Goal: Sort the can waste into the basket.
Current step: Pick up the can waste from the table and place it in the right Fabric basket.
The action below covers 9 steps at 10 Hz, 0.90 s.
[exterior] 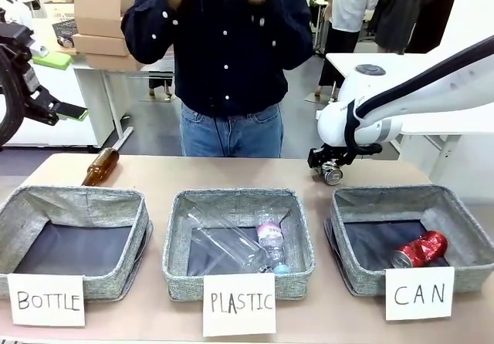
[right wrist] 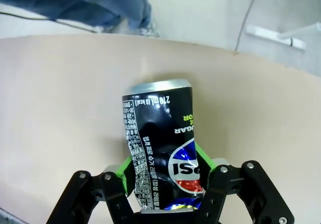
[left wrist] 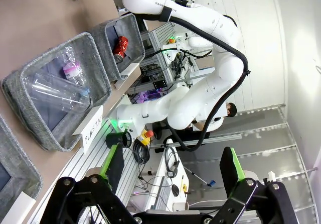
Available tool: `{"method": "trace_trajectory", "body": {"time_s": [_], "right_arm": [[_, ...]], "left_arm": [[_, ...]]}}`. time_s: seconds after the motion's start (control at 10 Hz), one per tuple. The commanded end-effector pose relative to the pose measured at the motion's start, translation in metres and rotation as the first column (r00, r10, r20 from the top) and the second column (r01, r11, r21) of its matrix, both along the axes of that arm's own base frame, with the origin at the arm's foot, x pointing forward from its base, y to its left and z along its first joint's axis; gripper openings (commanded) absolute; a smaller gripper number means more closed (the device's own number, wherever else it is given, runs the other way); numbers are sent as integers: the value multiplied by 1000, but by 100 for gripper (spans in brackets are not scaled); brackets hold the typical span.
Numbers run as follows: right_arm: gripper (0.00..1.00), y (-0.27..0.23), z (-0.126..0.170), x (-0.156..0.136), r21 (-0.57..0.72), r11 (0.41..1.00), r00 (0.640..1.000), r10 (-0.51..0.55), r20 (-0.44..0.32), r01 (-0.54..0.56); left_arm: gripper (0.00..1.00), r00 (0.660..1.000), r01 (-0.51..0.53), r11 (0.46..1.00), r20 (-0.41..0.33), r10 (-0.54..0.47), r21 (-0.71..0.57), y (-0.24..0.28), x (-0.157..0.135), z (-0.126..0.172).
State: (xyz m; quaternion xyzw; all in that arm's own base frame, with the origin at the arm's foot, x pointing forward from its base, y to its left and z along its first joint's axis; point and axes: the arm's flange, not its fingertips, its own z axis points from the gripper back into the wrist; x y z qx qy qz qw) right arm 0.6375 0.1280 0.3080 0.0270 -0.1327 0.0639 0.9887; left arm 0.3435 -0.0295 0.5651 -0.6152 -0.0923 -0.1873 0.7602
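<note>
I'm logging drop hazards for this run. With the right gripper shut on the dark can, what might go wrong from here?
1. The right gripper pinches the dark can near one end, where its wall looks dented, so it may pivot or slip when lifted.
2. The CAN basket has its far wall between the can and the bin's inside; a low carry could snag it.
3. Dropped in, it may strike the red can and bounce.
</note>
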Motion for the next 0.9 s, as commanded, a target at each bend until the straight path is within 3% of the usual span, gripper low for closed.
{"method": "trace_trajectory", "body": {"time_s": [0.0,0.2,0.3,0.5,0.6,0.7,0.8], "right_arm": [[0,0,3,-1,26,1000,1000,10,-10,-10],[0,-7,18,-10,55,998,1000,27,4,-28],[0,-15,42,-31,62,996,998,68,5,-68],[0,-47,109,-103,112,975,978,199,-64,-191],[0,-71,142,-143,193,956,971,234,-39,-223],[0,-94,162,-182,299,908,940,331,-81,-294],[0,-108,171,-210,375,855,907,414,-74,-359]], "left_arm": [[100,1000,6,1000,3,-6,5,1,-3,0],[100,1000,6,1000,3,-6,5,1,-3,0],[100,1000,6,1000,3,-6,5,1,-3,0],[100,1000,6,1000,3,-6,5,1,-3,0],[100,1000,6,1000,3,-6,5,1,-3,0],[100,1000,6,1000,3,-6,5,1,-3,0],[100,1000,6,1000,3,-6,5,1,-3,0]]}}
